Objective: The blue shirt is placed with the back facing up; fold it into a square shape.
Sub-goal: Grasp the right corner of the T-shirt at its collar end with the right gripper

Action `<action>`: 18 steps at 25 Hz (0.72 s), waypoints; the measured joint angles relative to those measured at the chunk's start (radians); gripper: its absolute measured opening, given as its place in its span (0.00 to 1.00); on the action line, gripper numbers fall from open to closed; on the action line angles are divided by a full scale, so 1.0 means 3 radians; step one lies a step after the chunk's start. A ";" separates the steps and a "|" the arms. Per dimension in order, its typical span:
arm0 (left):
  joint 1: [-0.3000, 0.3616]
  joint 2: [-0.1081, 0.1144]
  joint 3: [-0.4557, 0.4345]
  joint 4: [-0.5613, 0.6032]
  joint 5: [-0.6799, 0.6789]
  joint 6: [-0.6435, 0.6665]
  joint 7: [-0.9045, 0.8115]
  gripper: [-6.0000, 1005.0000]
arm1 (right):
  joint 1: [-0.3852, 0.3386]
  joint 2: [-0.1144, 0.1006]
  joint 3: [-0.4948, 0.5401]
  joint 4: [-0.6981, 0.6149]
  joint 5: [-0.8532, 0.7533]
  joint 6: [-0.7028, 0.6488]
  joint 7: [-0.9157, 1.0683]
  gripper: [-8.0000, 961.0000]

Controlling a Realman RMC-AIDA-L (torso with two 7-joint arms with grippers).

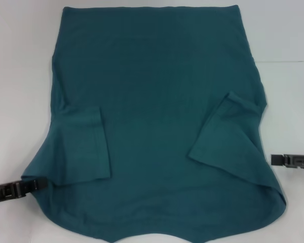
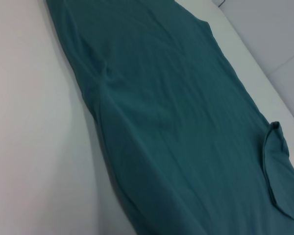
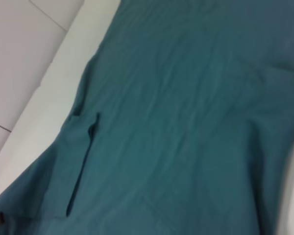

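The shirt [image 1: 157,126] lies flat, back up, on the white surface [image 1: 15,76], both sleeves folded inward. The left end effector [image 1: 34,185] touches its near left edge; the right end effector [image 1: 274,159] sits just beside the right edge; the right one is open and empty, the left one's grip can't be told. A shallow pinch could slip and undo the sleeve folds. Only the head view shows both end effectors.

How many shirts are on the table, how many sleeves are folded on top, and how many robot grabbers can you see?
Blue shirt: 1
Sleeves folded in over it: 2, left sleeve and right sleeve
Grippers: 2, left gripper at the shirt's left edge, right gripper just off its right edge
Total: 5
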 joint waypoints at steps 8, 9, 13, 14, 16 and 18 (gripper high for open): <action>-0.0020 -0.0011 0.0029 -0.0032 -0.0008 0.0000 0.0008 0.02 | -0.0104 0.0010 -0.0018 0.0026 -0.0111 -0.0031 0.0001 0.96; -0.0026 -0.0011 0.0033 -0.0036 -0.0005 0.0000 0.0011 0.02 | -0.0096 0.0020 -0.0019 0.0035 -0.0132 -0.0034 -0.0001 0.96; -0.0043 -0.0013 0.0042 -0.0041 0.0017 0.0000 0.0022 0.02 | -0.0042 0.0060 -0.0022 0.0096 -0.0207 -0.0018 -0.0028 0.95; -0.0045 -0.0013 0.0043 -0.0042 0.0018 0.0001 0.0022 0.02 | -0.0032 0.0074 -0.0023 0.0103 -0.0217 -0.0016 -0.0032 0.95; -0.0045 -0.0006 0.0044 -0.0042 0.0020 0.0001 0.0022 0.02 | -0.0016 0.0100 -0.0026 0.0104 -0.0239 -0.0015 -0.0037 0.95; -0.0046 -0.0004 0.0045 -0.0042 0.0020 0.0000 0.0023 0.02 | -0.0008 0.0113 -0.0026 0.0104 -0.0261 -0.0014 -0.0039 0.95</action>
